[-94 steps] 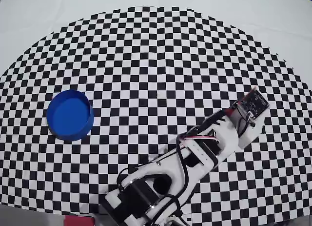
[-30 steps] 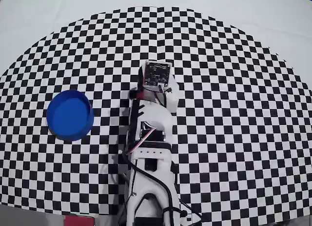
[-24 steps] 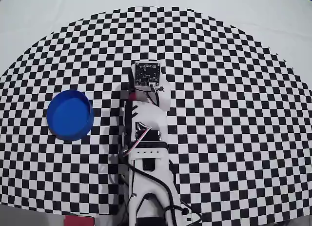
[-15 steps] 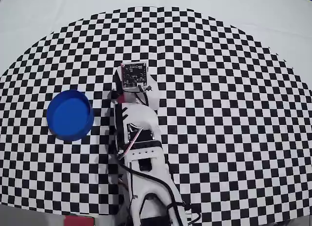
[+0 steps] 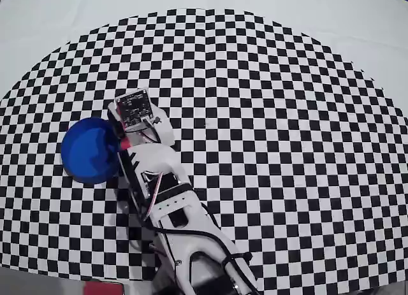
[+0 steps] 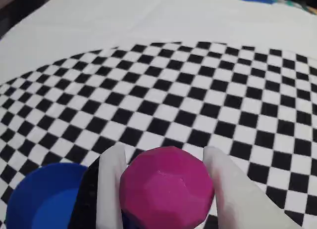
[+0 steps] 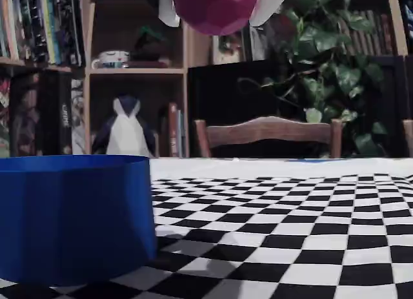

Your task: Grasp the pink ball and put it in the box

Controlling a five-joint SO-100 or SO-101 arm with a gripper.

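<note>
Pink ball: magenta-pink, matte, faceted shading; same hue in the fixed view. Fingers: white plastic, with a black part at 9 o'clock of the ball in the wrist view. Box: bright blue all over, rim and inside; darker blue wall in the fixed view. Table: black-and-white checker pattern in a rounded patch, plain pale white-grey around it. Arm: white body, black cables, small red accent near the wrist. Chair: brown wood. Plant: green leaves. Penguin figure: dark with white front.
</note>
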